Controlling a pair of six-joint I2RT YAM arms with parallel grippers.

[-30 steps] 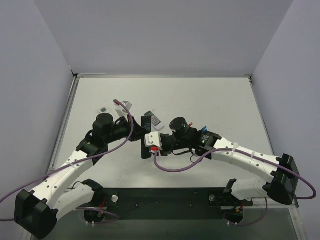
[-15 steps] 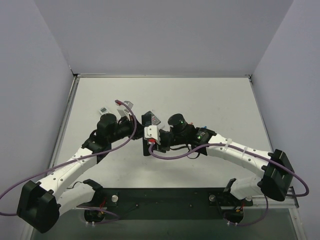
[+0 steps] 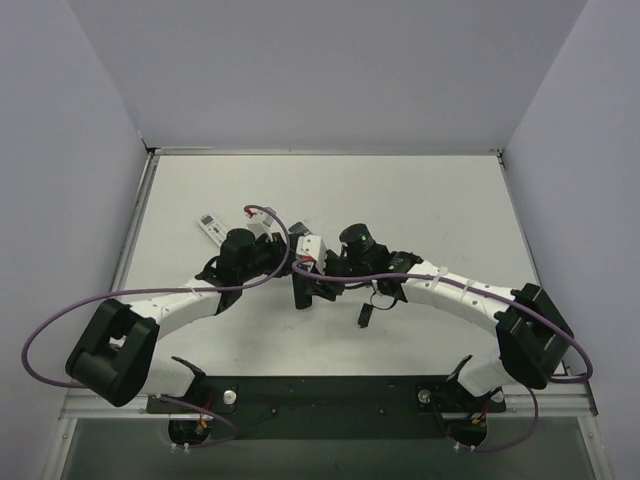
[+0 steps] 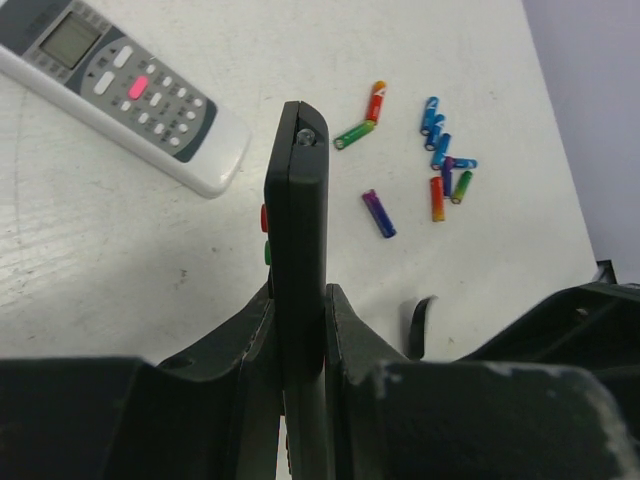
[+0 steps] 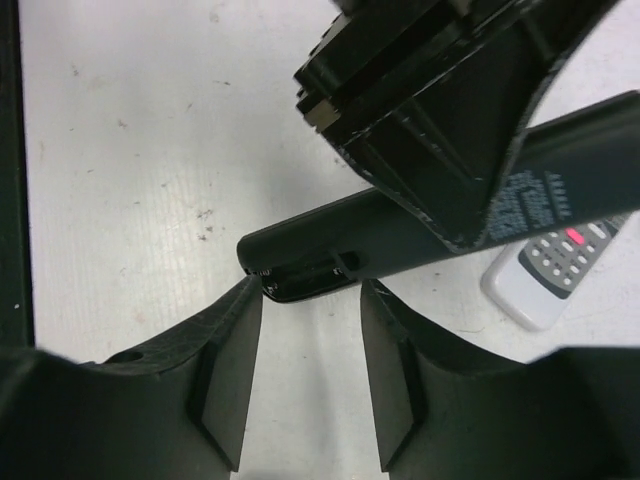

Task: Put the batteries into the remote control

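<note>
Obs., both arms reaching in to mid-worktop.

Left end effector (image 4: pixel 298 302): clamped on the long slim black plastic remote control (image 4: pixel 297 230). One finger is pressed to each broad face, and the remote is turned up on its narrow edge. A red and a green button show along the left face, just above the finger. I cannot tell whether the remote's lower edge touches the white worktop (image 4: pixel 120 260).

Right end effector (image 5: pixel 308 310): fingers spread apart, with the black remote's free end sitting just past the gap between the two tips. The left tip is very near that end, but I cannot tell if they touch. An open recess shows on the remote at that end (its inside is too dark to read).

Batteries (image 4: pixel 441 150): a handful of tiny thin cylinders lie loose on the worktop, right of the black remote in the left wrist view. An orange-red one and a green one lie tip to tip nearest the remote's far end. A purple one lies alone, a little further from the remote. A looser cluster of blue, red-orange, purple and green ones lies further right. Neither end effector touches any of them.

Short white remote with grey keypad and pink button (image 4: pixel 130 95): flat on the worktop, just left of the black remote's far end. Second white remote (image 3: pixel 212 224): well apart from the black remote, beyond the left arm.
</note>
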